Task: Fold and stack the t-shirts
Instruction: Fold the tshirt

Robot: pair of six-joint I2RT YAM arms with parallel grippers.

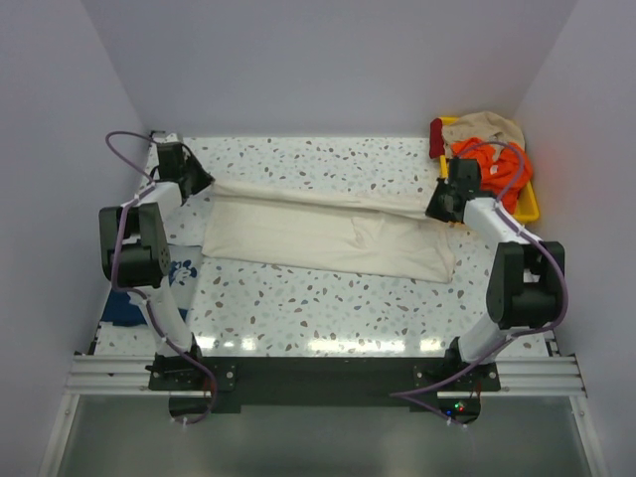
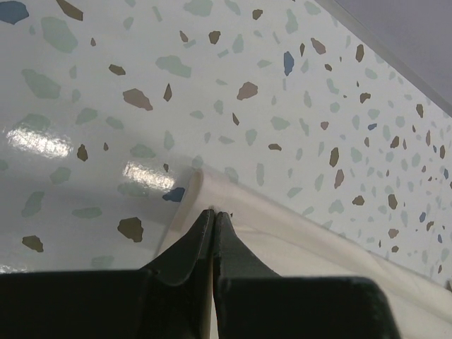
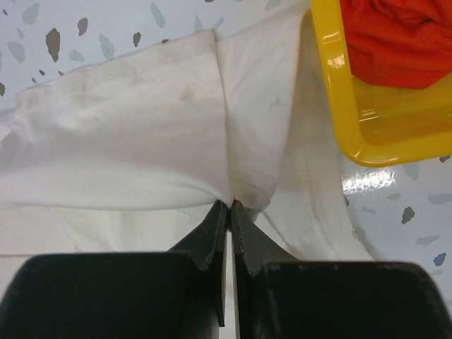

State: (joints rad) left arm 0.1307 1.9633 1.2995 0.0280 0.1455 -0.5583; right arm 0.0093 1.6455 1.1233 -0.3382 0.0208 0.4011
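Speckled terrazzo counter (image 1: 318, 308), glossy, closed in by plain pale walls (image 1: 328, 60) on three sides. Cream t-shirt (image 1: 318, 234) lies spread lengthwise across the middle of the counter, running from about 9 o'clock to 3 o'clock. Its far edge is lifted into a narrow taut band that slants from the left end to the right end, over the flat lower layer. Left pincer (image 1: 202, 182) at roughly 10 o'clock: jaws pressed together, nipping the left end of that band. In the left wrist view the dark fingertips (image 2: 205, 229) meet on the rolled cloth edge, with bare counter beyond. Right pincer (image 1: 437, 211) at roughly 2 o'clock: jaws likewise closed, clamped on the right end of the shirt. In the right wrist view the cloth gathers into creases at the meeting of the tips. Yellow tray (image 1: 532, 204) sits at the 2 o'clock corner, just beside the right pincer, its near rim touching or overlapping the cream cloth, I cannot tell which. Orange cloth (image 1: 487, 159) is heaped in the tray, with beige cloth (image 1: 487, 127) bunched behind it toward the back wall. Navy t-shirt (image 1: 124, 308) lies folded flat at 8 o'clock near the counter's left edge, partly hidden by the left arm, right beside the cream one.
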